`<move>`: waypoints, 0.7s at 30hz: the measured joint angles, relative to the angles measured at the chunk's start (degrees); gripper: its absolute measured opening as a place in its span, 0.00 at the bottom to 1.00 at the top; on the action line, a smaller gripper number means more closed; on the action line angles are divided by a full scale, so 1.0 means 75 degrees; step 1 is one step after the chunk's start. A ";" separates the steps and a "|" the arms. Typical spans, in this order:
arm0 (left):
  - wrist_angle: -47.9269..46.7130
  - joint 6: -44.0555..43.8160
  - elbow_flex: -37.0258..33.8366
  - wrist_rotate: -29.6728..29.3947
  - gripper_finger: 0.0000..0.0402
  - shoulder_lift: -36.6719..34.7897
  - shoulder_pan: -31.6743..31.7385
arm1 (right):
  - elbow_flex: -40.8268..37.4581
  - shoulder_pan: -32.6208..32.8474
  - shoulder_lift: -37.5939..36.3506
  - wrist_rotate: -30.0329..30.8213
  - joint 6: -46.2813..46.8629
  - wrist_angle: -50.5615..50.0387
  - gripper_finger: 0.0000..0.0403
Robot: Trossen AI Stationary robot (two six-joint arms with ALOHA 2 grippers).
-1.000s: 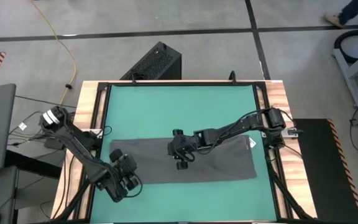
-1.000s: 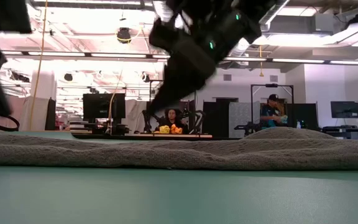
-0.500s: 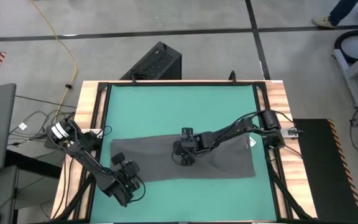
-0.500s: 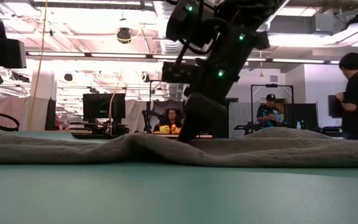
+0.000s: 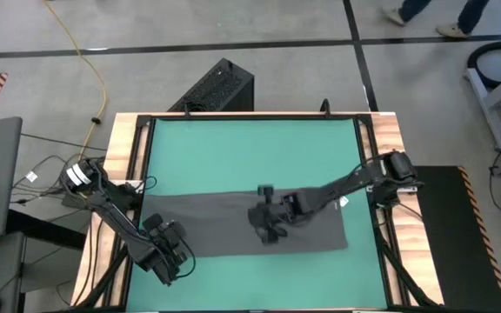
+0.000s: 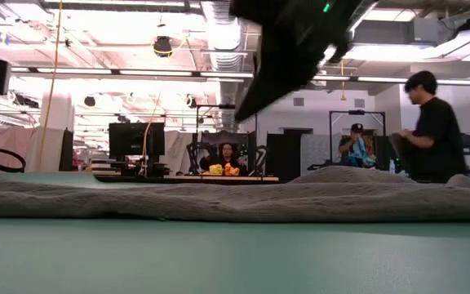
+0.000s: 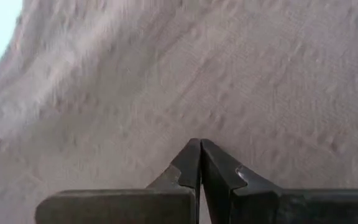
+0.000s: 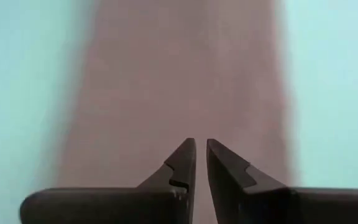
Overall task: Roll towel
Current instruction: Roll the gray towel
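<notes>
The dark grey towel (image 5: 233, 224) lies spread flat on the green mat (image 5: 250, 156). Its long side runs left to right, and its white tag (image 5: 344, 202) is at the right end. In the low view it is a low, rumpled band (image 6: 235, 200). My left gripper (image 5: 169, 249) is shut, low over the towel's near left corner; cloth (image 7: 229, 74) fills its wrist view. My right gripper (image 5: 269, 229) hangs above the towel's middle, fingers together with a thin gap (image 8: 201, 144). In the low view it is raised clear (image 6: 292, 49). My left gripper (image 7: 201, 144) points its shut fingertips at the towel's near left part from above. The frames do not show whether the tips touch the cloth.
A wooden frame (image 5: 133, 156) with black rails borders the mat. A black box (image 5: 216, 87) stands on the floor beyond the far edge. People (image 6: 431, 122) stand in the room behind the table. Bare mat lies on the far side of the towel.
My right gripper dropped onto the towel's middle, then rose clear and moved toward the near and right edges. The towel's right end has drawn a little to the left. A hump that rose in the cloth has flattened.
</notes>
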 joint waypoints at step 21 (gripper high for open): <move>0.1603 -0.0110 0.0015 -0.1262 0.00 -0.0085 -0.0071 | -0.0215 0.0949 0.0334 0.2865 0.4954 -0.6522 0.16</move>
